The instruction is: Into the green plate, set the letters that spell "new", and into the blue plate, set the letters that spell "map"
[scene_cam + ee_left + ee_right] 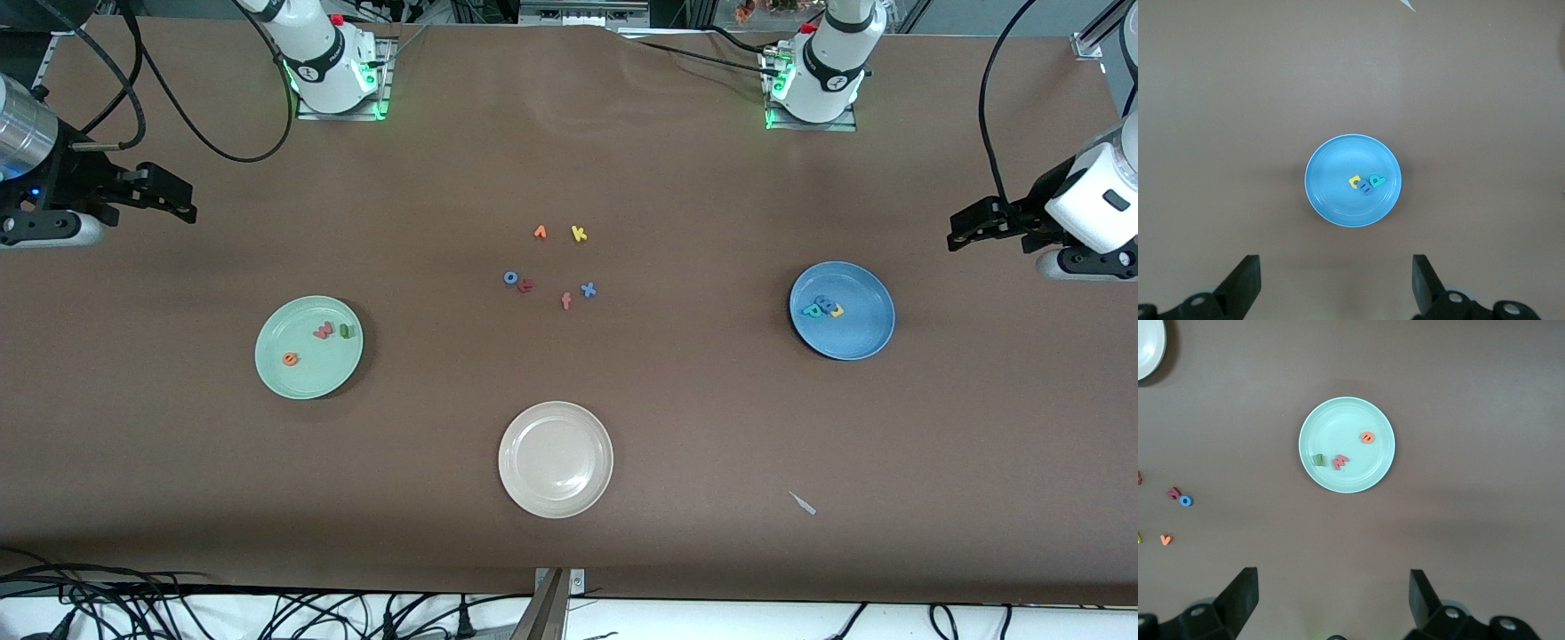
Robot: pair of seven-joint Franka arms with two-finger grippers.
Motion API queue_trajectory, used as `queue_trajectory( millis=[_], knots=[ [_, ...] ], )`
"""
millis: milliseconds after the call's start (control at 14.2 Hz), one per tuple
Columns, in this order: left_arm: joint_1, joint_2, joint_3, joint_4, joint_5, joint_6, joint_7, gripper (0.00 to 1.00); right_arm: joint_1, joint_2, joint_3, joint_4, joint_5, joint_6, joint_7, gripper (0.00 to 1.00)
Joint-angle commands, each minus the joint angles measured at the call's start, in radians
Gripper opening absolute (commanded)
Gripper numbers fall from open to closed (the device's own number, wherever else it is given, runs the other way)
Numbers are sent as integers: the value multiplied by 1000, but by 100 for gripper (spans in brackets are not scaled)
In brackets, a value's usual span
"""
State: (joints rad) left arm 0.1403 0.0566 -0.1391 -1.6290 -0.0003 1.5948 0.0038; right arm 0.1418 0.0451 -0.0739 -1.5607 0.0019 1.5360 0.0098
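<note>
The green plate (pixel 311 378) lies toward the right arm's end and holds the orange "e" (pixel 290 359), the pinkish-red "w" (pixel 323 331) and the green "n" (pixel 345 331). The right wrist view shows the same green plate (pixel 1345 427) below my open, empty right gripper (pixel 1333 597). The blue plate (pixel 853 338) lies toward the left arm's end with the teal "p" (pixel 811 310), blue "m" (pixel 824 302) and yellow "a" (pixel 837 310) in it. My right gripper (pixel 182 200) and left gripper (pixel 965 227) hang over bare table at their own ends. The left gripper (pixel 1336 280) is open off to the side of the blue plate (pixel 1338 193).
A beige-white plate (pixel 556 459) sits nearer the front camera, midway along the table. Loose letters lie in the middle: an orange one (pixel 540 232), yellow "k" (pixel 579 234), blue "o" (pixel 510 277), a dark red one (pixel 526 285), salmon "f" (pixel 566 300), blue "x" (pixel 588 289). A white scrap (pixel 803 503) lies near the front edge.
</note>
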Motion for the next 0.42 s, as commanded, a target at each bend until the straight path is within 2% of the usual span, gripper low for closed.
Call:
queue_trajectory(
  millis=[0,353],
  knots=[
    [-1,-11,3,-5,-29,-9,21,100,-2,-4,8,14,-3,-25,2,100],
    [-4,-9,3,-5,-29,-9,19,100,-2,-4,8,14,-7,-25,-5,100]
  ],
)
